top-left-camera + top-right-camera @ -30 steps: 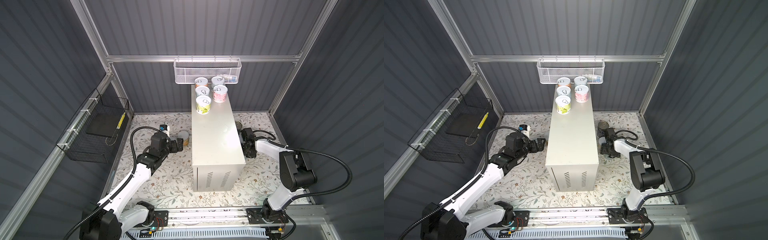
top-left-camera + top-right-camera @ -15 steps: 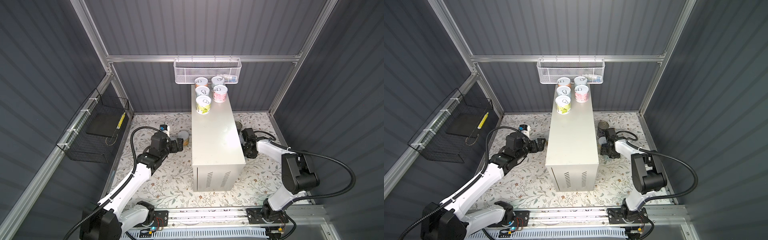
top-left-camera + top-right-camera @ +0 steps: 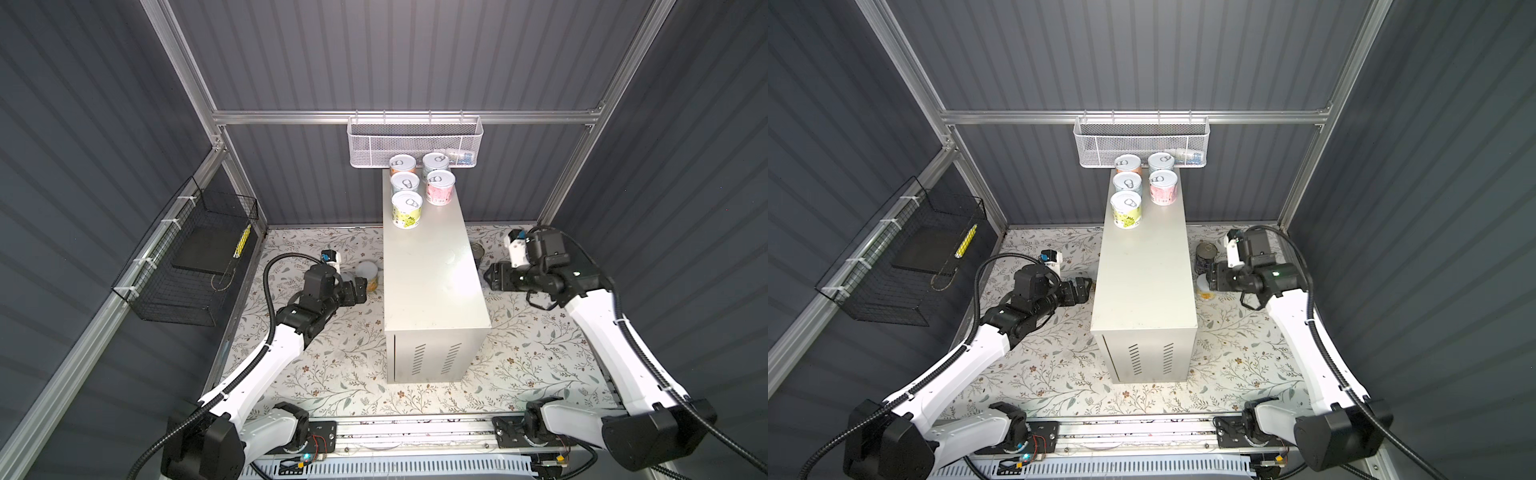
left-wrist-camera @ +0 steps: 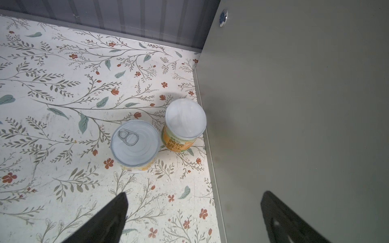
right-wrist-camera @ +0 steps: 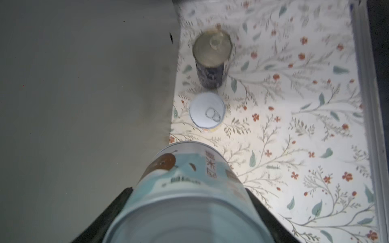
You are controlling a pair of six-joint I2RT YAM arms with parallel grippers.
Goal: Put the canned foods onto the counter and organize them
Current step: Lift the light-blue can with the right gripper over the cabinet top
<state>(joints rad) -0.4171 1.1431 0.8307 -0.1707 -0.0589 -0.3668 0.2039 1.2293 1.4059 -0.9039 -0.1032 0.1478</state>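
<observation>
Since a second earlier the right arm (image 3: pixel 602 332) had swung its black elbow (image 3: pixel 648 436) away from the counter (image 3: pixel 432 274) and out toward the rail (image 3: pixel 415 432) beyond the counter's vented end, while the right gripper (image 3: pixel 492 277) stayed close beside the counter's long side; the left arm (image 3: pixel 266 361) had not shifted. Between the right gripper's black fingers (image 5: pixel 105 216) sat a pale-blue can (image 5: pixel 185 181) with a brown pear on its label, clamped on both sides — the view was blurred, but it hung clear of the floral tabletop (image 3: pixel 332 365). Farther along that side toward the counter's far end stood a small pull-tab can (image 5: pixel 207 111) and then a taller dark-blue can (image 5: pixel 210 69), both upright on the tabletop and apart from the gripper.

On the counter's other long side the left gripper (image 4: pixel 195 193) hovered with its jaws spread wide and nothing between them. Close by on that side stood two upright cans: a silver-lidded can (image 4: pixel 134 143) with a ring pull, and just beside it an orange-labelled can (image 4: pixel 184 124) with a plain white lid, right against the foot of the counter's side wall.

On the counter's flat top, at its far end, five cans stood in two short rows along its length — a yellow-labelled can (image 3: pixel 407 210) nearest the middle, a pink-labelled can (image 3: pixel 440 189) in the other row, and three further cans (image 3: pixel 405 183) behind
</observation>
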